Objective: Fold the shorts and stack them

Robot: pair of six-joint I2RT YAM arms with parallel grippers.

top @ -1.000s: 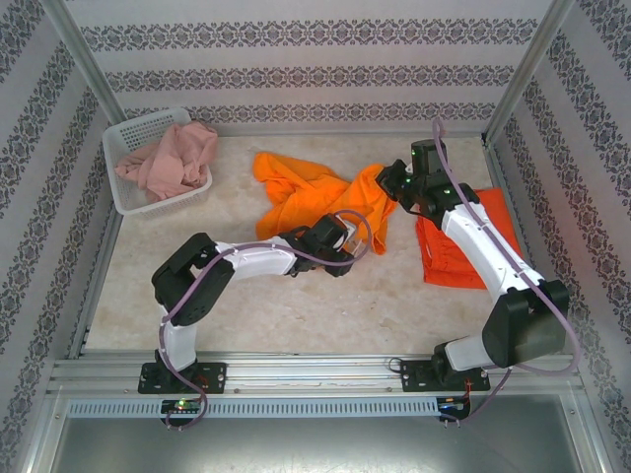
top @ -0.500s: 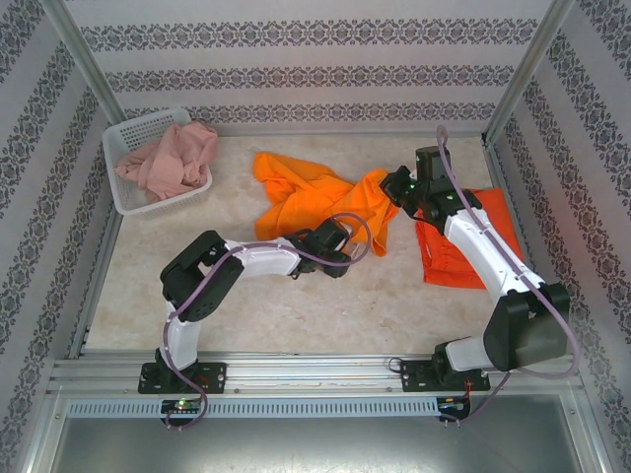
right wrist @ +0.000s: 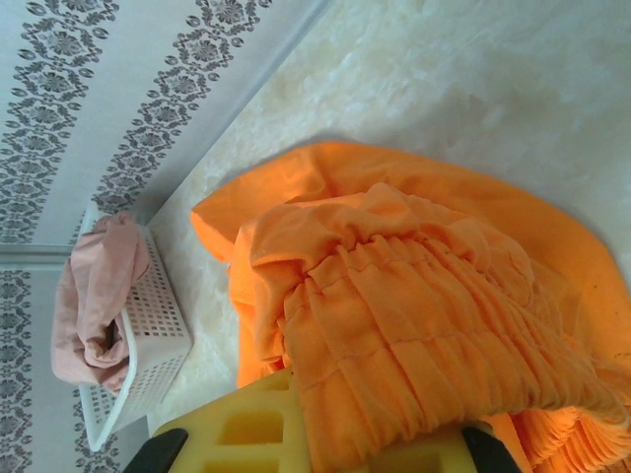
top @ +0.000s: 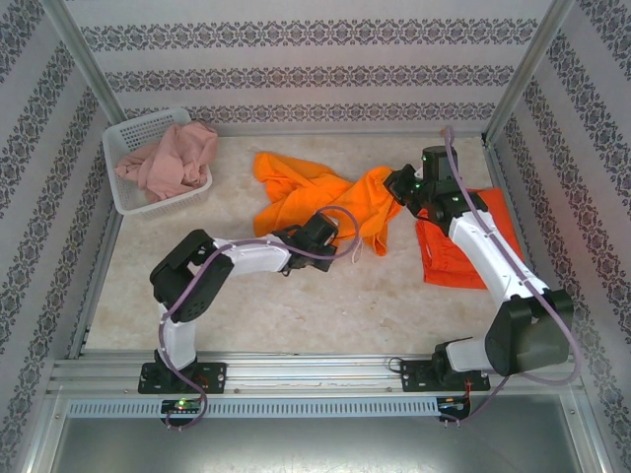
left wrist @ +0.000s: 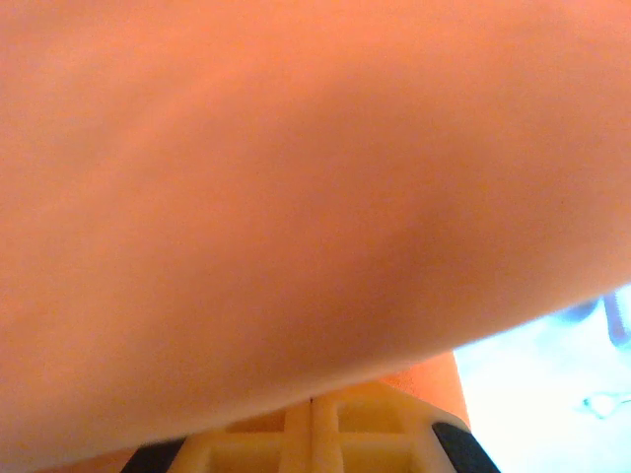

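Note:
The bright orange shorts point(top: 306, 187) lie crumpled across the middle of the table. My right gripper point(top: 396, 183) is shut on their gathered waistband point(right wrist: 414, 296) at the right end, with the cloth bunched between its fingers point(right wrist: 251, 419). My left gripper point(top: 323, 231) sits at the shorts' near edge. Its fingers point(left wrist: 340, 424) are pressed together under orange cloth point(left wrist: 296, 197) that hides the tips. The red-orange shorts point(top: 468, 251) lie folded flat at the right. The dusty pink shorts point(top: 168, 158) are heaped in the basket.
A white mesh basket point(top: 138, 124) stands at the back left corner, its side also in the right wrist view point(right wrist: 158, 340). Patterned walls and metal posts close in the table on three sides. Bare tabletop point(top: 325, 305) lies in front of the shorts.
My left gripper has shifted left and slightly back along the shorts' near edge. The right gripper has edged right with the waistband, drawing the cloth out between the two.

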